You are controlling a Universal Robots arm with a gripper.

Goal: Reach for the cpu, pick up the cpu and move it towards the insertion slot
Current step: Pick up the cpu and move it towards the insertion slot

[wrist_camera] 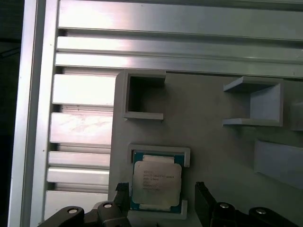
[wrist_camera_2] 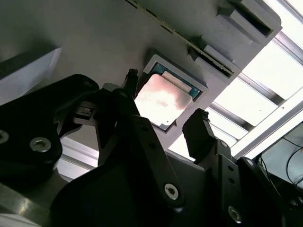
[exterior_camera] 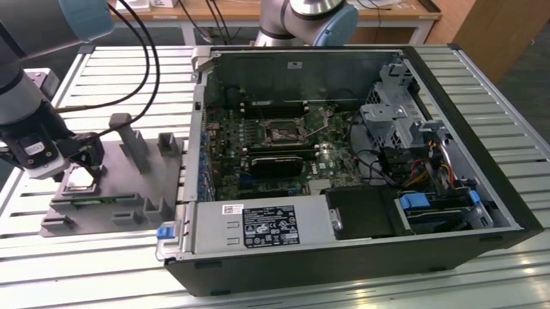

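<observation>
Straddling the cpu [wrist_camera: 156, 187], the gripper [wrist_camera_2: 165, 97] hung low over a flat grey plastic fixture plate [wrist_camera: 213, 142], its two black fingers [wrist_camera_2: 201, 125] spread apart with one on each side of the chip and nothing clamped between them. In both wrist views a narrow gap showed between each fingertip and the chip's edges, so the fingers were open and not yet holding anything. The single cpu lay flat directly between the fingertips, seated in a shallow square pocket with a pale raised rim. Its top was a smooth silvery metal square with softened corners, dully reflective, and a thin green border ran around it. The fingers themselves were matt black, angular links joined by round silver screw heads, ending in small ridged tips. Just beyond the fingertips in the first wrist view stood two grey three-walled brackets [wrist_camera: 142, 94], box-shaped and open on one side, with plain matt faces. Under the plate ran the ribbed aluminium slats of the table [wrist_camera: 165, 47], long, bright and straight-edged. In the exterior view the one insertion slot [exterior_camera: 282, 131] sat well apart from the fingers, toward the exterior view's right: a dark square socket in a silvery metal frame on the green board inside the open black computer case [exterior_camera: 344, 270].
</observation>
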